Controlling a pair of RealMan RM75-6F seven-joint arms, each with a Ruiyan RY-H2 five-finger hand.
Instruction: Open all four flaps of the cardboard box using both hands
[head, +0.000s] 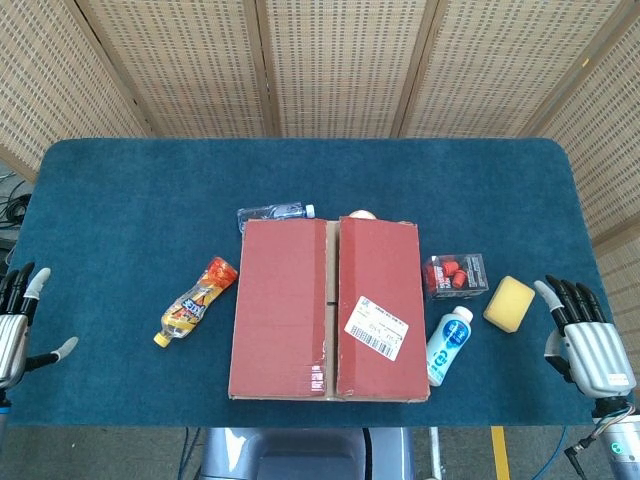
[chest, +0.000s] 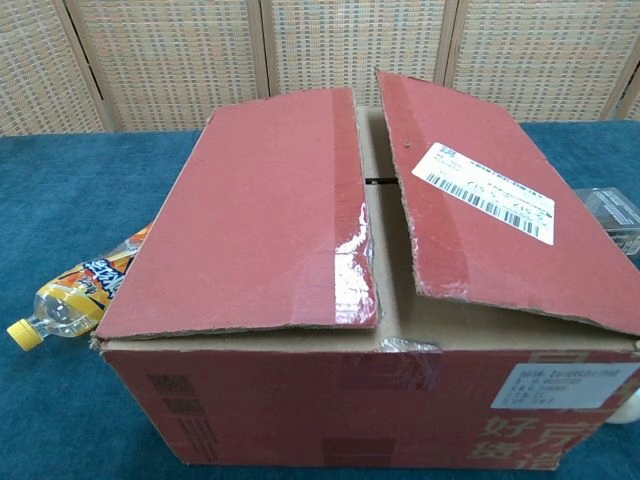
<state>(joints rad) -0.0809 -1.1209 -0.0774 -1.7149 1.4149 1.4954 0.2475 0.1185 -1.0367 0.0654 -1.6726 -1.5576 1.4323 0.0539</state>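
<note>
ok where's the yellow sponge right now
In the head view the yellow sponge lies on the table's right side, between the clear box of red pieces and the right hand, touching neither.

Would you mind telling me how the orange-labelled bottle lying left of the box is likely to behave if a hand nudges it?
The orange-labelled bottle lies on its side on the blue cloth, so it would probably roll rather than slide. It looks like thin clear plastic, likely light and a little squashy. Its glossy label may be slippery to grip.
</note>
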